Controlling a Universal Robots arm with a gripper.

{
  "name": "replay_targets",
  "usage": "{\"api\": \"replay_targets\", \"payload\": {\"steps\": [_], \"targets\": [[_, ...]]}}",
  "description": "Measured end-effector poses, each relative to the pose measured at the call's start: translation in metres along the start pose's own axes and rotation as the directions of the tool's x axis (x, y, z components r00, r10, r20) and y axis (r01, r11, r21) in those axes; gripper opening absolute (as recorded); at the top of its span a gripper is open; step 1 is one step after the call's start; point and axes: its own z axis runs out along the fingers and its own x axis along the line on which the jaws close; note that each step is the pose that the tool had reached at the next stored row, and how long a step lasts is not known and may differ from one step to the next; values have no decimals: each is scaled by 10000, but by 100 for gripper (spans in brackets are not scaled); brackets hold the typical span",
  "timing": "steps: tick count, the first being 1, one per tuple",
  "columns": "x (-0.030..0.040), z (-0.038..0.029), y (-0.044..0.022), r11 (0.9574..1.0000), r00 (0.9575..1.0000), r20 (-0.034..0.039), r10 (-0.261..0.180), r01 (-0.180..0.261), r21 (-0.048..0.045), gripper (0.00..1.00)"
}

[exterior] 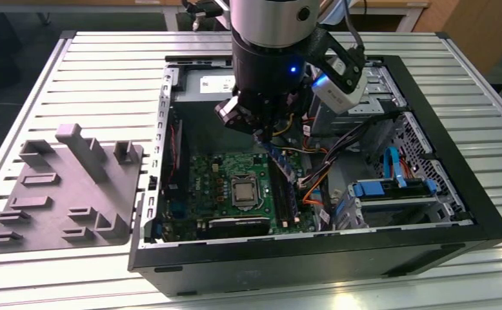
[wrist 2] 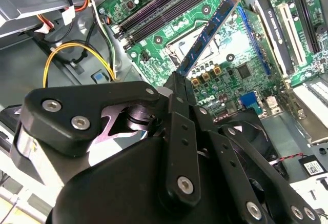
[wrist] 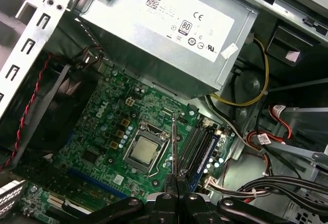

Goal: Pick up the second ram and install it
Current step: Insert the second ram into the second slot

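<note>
Second wrist view first: my gripper (wrist 2: pixel 180 78) is closed down to a narrow pinch on one end of the second ram (wrist 2: pixel 210 29). The stick runs straight out from the fingertips, with its row of chips facing this camera. So the pick-up is done, and I judge this to be the install step, with the stick carried but not seated.

Beyond the stick's far end is the green motherboard (wrist 2: pixel 246 55). The stick hangs over it and looks apart from the board, crossing the area of the processor socket (wrist: pixel 143 149). In the first wrist view I see the stick edge-on as a thin line just beside the long black memory slots (wrist: pixel 197 149), not in one. I cannot tell whether a neighbouring slot already carries a stick.

In my judgement, seating it calls for the lower edge parallel to a slot and centred over it, then a straight press without twisting.

All this sits inside the open computer case (exterior: pixel 320 258). The case also holds the grey power supply (wrist: pixel 169 34) farther from the gripper, yellow cables (wrist 2: pixel 66 49) off to one side, and a drive cage with blue clips (exterior: pixel 389 190).

Farthest out, outside the case on the slatted tabletop (exterior: pixel 104 64), lies the grey tray (exterior: pixel 62 194) with its upright blocks.
</note>
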Motion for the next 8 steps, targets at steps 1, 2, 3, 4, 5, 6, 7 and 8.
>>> {"api": "replay_targets", "payload": {"steps": [1,2,3,4,5,6,7,8], "targets": [[0,0,0,10000,10000,1,22,-22,2,12],[0,0,0,10000,10000,2,39,-39,3,12],[0,0,0,10000,10000,3,55,-55,5,12],[0,0,0,10000,10000,5,71,-71,5,12],[0,0,0,10000,10000,5,88,-88,7,12],[0,0,0,10000,10000,6,99,-99,8,12],[0,0,0,9999,9999,7,112,-112,9,12],[0,0,0,9999,9999,7,127,-127,11,12]]}}
